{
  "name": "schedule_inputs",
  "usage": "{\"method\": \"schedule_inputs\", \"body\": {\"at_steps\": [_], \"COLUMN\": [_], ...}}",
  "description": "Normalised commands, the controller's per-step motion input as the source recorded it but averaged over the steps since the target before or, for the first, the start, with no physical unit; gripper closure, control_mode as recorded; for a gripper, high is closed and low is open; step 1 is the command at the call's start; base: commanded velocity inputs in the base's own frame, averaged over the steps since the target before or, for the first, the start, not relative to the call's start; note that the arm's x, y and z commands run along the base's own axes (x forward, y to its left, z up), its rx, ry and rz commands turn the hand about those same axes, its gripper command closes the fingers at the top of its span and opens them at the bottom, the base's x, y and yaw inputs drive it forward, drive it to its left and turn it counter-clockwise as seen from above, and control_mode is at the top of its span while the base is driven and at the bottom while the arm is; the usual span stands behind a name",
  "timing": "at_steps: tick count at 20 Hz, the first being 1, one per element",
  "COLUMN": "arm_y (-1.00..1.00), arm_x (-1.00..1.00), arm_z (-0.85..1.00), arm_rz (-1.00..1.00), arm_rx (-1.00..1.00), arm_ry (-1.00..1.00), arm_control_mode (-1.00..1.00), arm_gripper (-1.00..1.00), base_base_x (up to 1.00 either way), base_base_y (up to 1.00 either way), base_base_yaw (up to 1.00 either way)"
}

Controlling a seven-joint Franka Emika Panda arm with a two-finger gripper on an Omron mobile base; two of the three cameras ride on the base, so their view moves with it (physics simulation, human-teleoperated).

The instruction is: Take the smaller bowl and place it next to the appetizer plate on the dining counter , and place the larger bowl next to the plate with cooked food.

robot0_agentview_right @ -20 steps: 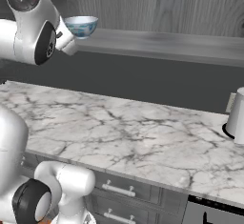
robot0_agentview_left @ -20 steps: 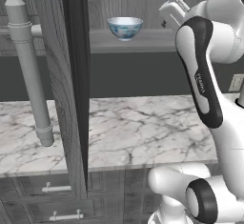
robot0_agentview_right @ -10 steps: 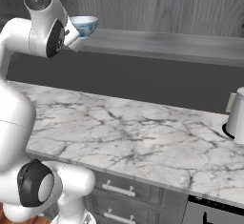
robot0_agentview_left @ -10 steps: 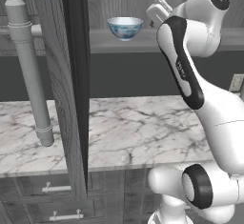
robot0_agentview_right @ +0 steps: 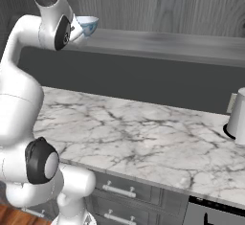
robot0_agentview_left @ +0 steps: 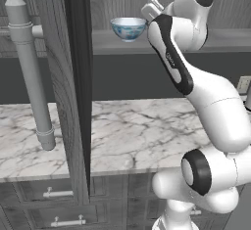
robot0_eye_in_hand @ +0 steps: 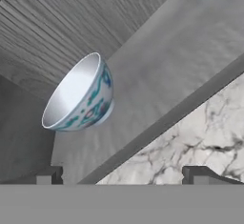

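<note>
Dark fingertips of the hand [robot0_eye_in_hand: 122, 175] stand wide apart at the bottom of the hand view, released and grasping nothing. In the gap ahead of them, clear of both tips, sits the smaller bowl [robot0_eye_in_hand: 81, 94], white inside with blue pattern outside. It rests upright on the grey shelf [robot0_agentview_left: 215, 40] inside the wall cabinet, near the shelf's left end, and the hand view shows it tilted because the camera is rolled. From the left base view the arm's wrist is raised beside the bowl [robot0_agentview_left: 128, 28], close but with a small gap; from the right base view the bowl [robot0_agentview_right: 87, 25] peeks out just past the arm's upper joint.

Below lies the marble bench [robot0_agentview_left: 147, 131] with grey drawers, and the open cabinet door [robot0_agentview_left: 73, 92] hangs at the left.

My reading: the task is at its very start. Neither bowl has been placed, the small one is not yet gripped, and the carry to the dining bench remains, followed by the whole handling of the larger bowl.
</note>
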Motion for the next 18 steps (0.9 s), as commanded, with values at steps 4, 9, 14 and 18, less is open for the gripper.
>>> {"method": "schedule_inputs", "body": {"at_steps": [4, 9, 14, 18], "arm_y": [0.11, 0.11, 0.09, 0.07], "arm_x": [0.53, 0.5, 0.5, 0.51], "arm_z": [-0.01, 0.0, -0.02, -0.06], "arm_rz": [-0.03, -0.03, -0.03, -0.02], "arm_rx": [0.0, 0.0, 0.0, 0.0], "arm_ry": [0.04, 0.04, 0.03, 0.02], "arm_control_mode": [-1.0, -1.0, -1.0, -1.0], "arm_gripper": [-1.0, -1.0, -1.0, -1.0], "base_base_x": [0.0, 0.0, 0.0, 0.0], "base_base_y": [0.0, 0.0, 0.0, 0.0], "base_base_yaw": [0.0, 0.0, 0.0, 0.0]}}
